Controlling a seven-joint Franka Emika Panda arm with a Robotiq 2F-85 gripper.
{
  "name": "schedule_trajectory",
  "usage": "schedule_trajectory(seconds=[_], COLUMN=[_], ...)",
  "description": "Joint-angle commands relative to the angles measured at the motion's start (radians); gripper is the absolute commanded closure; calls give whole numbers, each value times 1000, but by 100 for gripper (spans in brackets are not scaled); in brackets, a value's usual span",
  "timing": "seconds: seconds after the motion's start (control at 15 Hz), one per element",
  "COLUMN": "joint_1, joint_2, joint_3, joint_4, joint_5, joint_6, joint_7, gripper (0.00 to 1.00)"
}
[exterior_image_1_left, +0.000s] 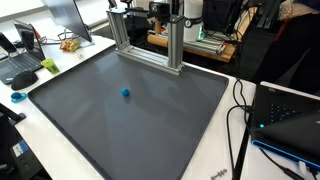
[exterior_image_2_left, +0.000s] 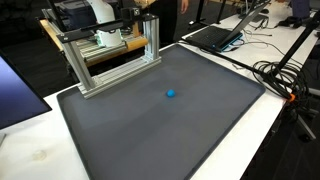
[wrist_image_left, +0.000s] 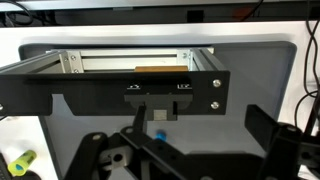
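**Gripper wide open and empty, facing the frame; ball out on the mat**

- Wrist view: gripper (wrist_image_left: 180, 140) comes in from 6 o'clock. Its dark fingers (wrist_image_left: 95, 150) stand far apart with nothing between them.
- The silver aluminium-profile frame with a black front bar (wrist_image_left: 100, 88) is at 12 o'clock from the gripper. It fills the middle of the view and stays clear of the fingers.
- The frame stands on the dark grey flat mat (wrist_image_left: 60, 125).
- A yellow-green object (wrist_image_left: 20, 160) shows at 8 o'clock, too blurred to identify.
- The small blue ball shows in the wrist view just below the front bar, at 12 o'clock from the gripper.
- Exterior views: the gripper can't be made out in either.
- In one exterior view the ball (exterior_image_1_left: 126, 93) lies alone on the mat (exterior_image_1_left: 150, 130), near its middle. It is well apart from the frame (exterior_image_1_left: 150, 45), at 7 o'clock of it.
- In an exterior view from another angle the ball (exterior_image_2_left: 171, 94) is at 4 o'clock of the frame (exterior_image_2_left: 110, 60).
- The mat lies on a white table (exterior_image_1_left: 225, 145).
- A black laptop (exterior_image_1_left: 290, 115) sits off the mat at 3 o'clock.
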Motion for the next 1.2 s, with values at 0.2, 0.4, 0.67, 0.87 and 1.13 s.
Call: schedule_trajectory(seconds=[0.2,0.4,0.67,0.87,1.13], joint_1=[6,12,2,-17,-46], joint_2=[37,89,177,232,273], joint_3=[35,58,59,51,24], joint_4=[-39,-73,-88,-85,-86], joint_5=[27,23,1,-25,-39], joint_6=[136,255,357,385,406], joint_7=[93,129,140,138,132], gripper=[0,0,0,0,0])
